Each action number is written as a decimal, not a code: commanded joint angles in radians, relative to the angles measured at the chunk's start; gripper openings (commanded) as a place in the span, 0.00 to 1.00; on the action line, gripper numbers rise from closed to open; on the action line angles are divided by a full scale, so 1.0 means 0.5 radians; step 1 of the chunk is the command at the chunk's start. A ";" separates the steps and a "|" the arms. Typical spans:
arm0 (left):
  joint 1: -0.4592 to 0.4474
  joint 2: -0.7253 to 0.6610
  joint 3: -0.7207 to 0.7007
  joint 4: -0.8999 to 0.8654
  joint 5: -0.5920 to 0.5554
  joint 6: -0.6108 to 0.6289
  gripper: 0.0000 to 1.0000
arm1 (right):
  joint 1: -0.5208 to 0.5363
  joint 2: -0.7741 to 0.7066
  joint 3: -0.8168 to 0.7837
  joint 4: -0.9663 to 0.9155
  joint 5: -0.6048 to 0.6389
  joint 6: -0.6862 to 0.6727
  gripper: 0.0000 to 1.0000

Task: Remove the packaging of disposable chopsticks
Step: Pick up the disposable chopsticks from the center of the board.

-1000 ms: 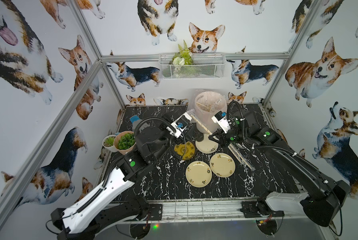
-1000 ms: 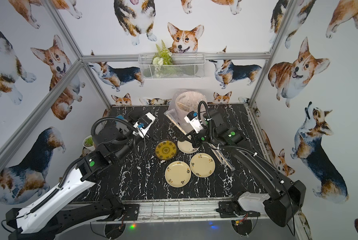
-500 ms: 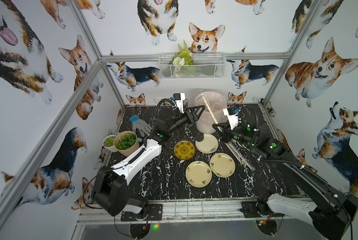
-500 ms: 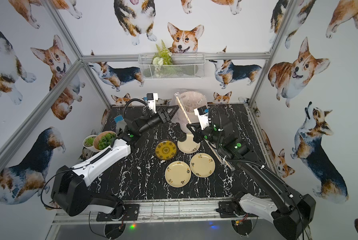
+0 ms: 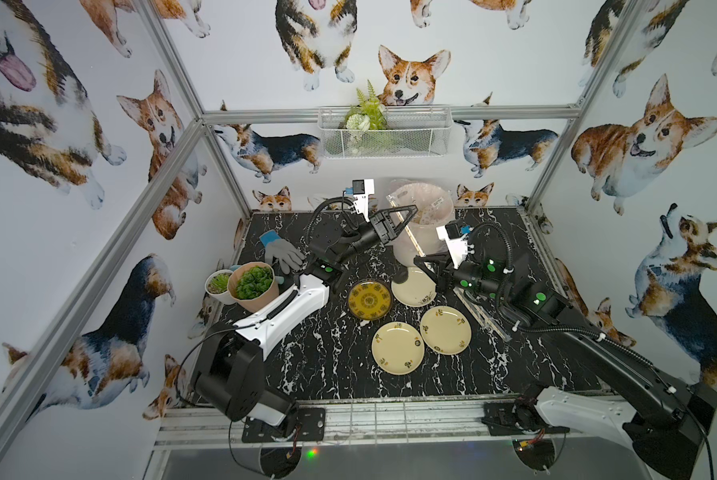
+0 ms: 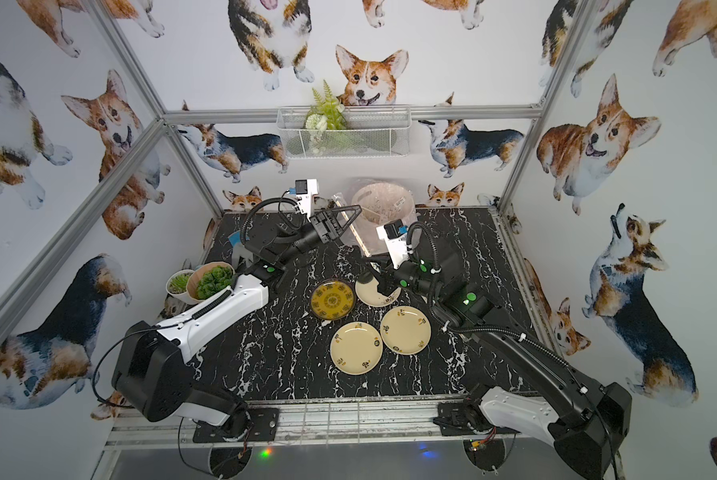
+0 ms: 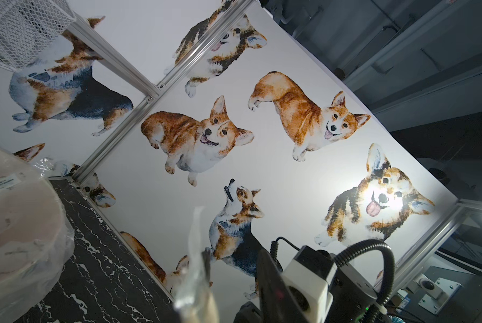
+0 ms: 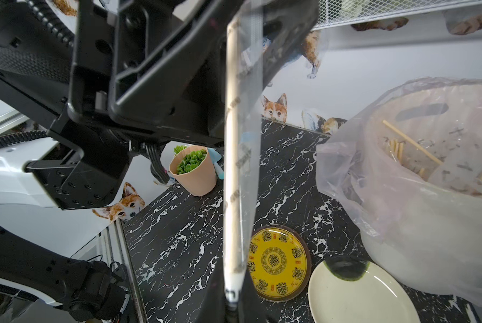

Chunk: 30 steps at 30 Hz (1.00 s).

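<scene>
Clear plastic packaging [image 8: 248,156]: a long glossy sleeve held up in the air over the black marbled counter [image 5: 327,361], tilted, just beside the lined bin [image 8: 402,251]. In both top views [image 5: 416,244] [image 6: 359,239] it runs from the right pincer up to the left one.
Chopsticks [image 8: 232,167]: pale sticks inside the sleeve, lying along one edge. The sleeve is wider than they are, and its free side is crinkled.
Right pincer [image 8: 228,309]: clamped tight on the lower end of the sleeve with the sticks inside, near the cream plate [image 5: 417,289] closest to the bin.
Left pincer [image 5: 406,218]: at the upper end, its black fingers to either side of the sleeve's top. Whether they pinch it or stand just off it I cannot tell.
Bin contents: bare sticks [image 8: 413,142] lie inside the clear liner.
Other plates: a yellow patterned one [image 5: 369,299] sits just beside the cream plate. Two more cream ones [image 5: 397,348] [image 5: 445,330] lie side by side nearer the front.
Wrapped spares [image 5: 479,316]: long narrow sleeves lie flat on the counter, partly under the right arm.
Far side: a peach pot [image 5: 252,286] of green leaves stands next to a small white pot [image 5: 219,284], with a grey glove [image 5: 284,253] behind them.
Back wall: a wire basket [image 5: 384,133] holds a fern.
</scene>
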 commanded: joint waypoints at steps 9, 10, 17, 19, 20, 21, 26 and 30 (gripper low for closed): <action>0.002 -0.133 -0.054 0.000 0.031 0.073 0.01 | 0.024 -0.017 -0.014 0.079 0.120 0.047 0.00; 0.004 -0.148 -0.052 -0.050 0.033 0.102 0.00 | 0.024 -0.021 -0.008 0.063 0.110 0.036 0.00; 0.062 -0.263 0.036 -0.342 0.270 0.297 0.00 | 0.016 -0.136 0.005 -0.062 -0.269 -0.291 0.89; 0.072 -0.274 0.108 -0.504 0.466 0.421 0.00 | -0.002 -0.184 -0.004 -0.104 -0.445 -0.378 0.91; 0.070 -0.271 0.145 -0.562 0.570 0.472 0.00 | -0.015 -0.197 -0.007 -0.115 -0.522 -0.389 0.89; 0.068 -0.265 0.183 -0.616 0.676 0.501 0.00 | -0.030 -0.201 -0.001 -0.128 -0.619 -0.394 0.87; 0.069 -0.255 0.242 -0.608 0.997 0.519 0.00 | -0.046 -0.091 0.060 -0.106 -0.932 -0.291 0.72; 0.069 -0.275 0.256 -0.584 1.046 0.534 0.00 | -0.046 0.020 0.103 -0.102 -1.081 -0.198 0.50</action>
